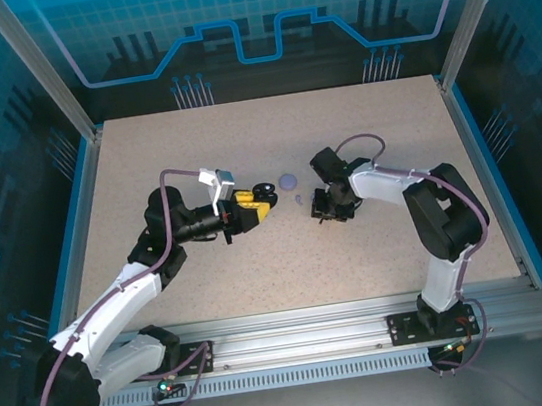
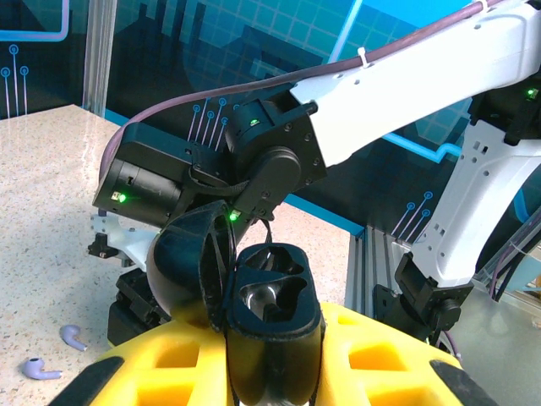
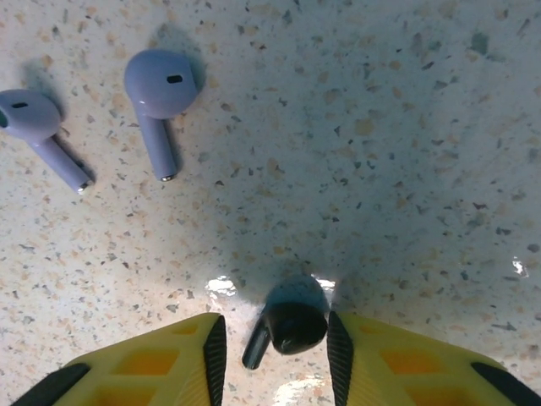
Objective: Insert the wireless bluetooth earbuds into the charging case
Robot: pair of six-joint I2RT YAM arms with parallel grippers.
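Black and glossy, the earbud (image 3: 292, 323) lies on the speckled bench (image 3: 406, 169), right between the yellow fingers of the right hand (image 3: 275, 334). Its rounded head sits against the right-side finger. Its short stem slants back towards the other finger, so the long axis runs obliquely across the gap rather than along it. The hand is spread just wide enough to straddle it, with a sliver of bench showing on the stem side, so I judge it not yet pinched. Two lilac earbuds (image 3: 156, 93) lie further out, stems roughly parallel. The left hand (image 1: 254, 205), just across from the right, is holding the open black charging case (image 2: 270, 296), wells facing up.
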